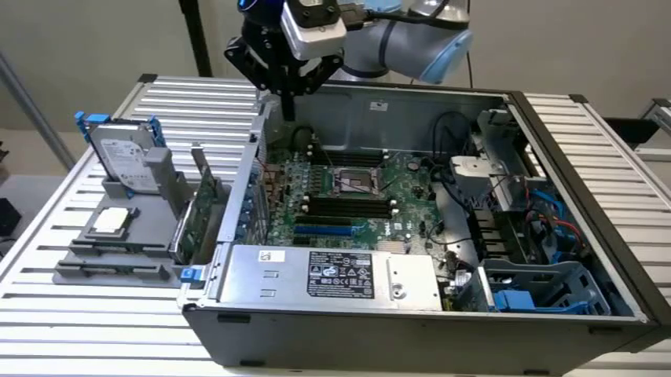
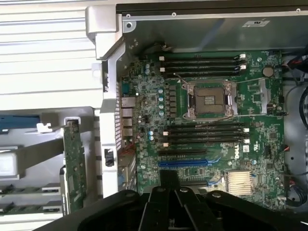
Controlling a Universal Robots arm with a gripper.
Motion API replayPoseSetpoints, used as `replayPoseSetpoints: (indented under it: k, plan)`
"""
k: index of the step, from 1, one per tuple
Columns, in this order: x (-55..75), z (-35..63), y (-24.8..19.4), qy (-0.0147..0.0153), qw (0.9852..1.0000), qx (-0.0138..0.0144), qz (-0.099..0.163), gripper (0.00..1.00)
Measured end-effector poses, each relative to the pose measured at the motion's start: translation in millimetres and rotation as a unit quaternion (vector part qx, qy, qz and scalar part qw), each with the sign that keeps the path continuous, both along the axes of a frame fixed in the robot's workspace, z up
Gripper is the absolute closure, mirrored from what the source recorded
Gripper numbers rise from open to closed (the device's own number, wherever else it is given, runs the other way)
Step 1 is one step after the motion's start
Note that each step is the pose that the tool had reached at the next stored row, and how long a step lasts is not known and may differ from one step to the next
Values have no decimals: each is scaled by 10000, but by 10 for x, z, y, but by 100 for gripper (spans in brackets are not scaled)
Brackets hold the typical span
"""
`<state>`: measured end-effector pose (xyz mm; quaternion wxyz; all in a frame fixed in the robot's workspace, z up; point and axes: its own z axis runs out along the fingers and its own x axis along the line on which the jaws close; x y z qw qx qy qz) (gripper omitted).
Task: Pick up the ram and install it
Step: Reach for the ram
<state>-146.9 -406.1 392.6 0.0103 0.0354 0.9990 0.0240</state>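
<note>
I read the black two-finger claw [image 1: 285,106] as closed, gripping nothing. It hung above the open grey computer case [image 1: 419,338], likely surveying its long black memory slots [image 2: 204,134].

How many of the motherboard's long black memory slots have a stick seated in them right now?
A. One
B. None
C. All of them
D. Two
B: in the wrist view the black memory slots on both sides of the CPU socket lie bare along their whole length, with no green board standing in any.
</note>
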Motion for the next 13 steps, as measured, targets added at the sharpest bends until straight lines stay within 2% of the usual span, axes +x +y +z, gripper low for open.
replayPoseSetpoints:
  k: [13]
  plan:
    - [-583,-10,-173,0,10000,0,0,100]
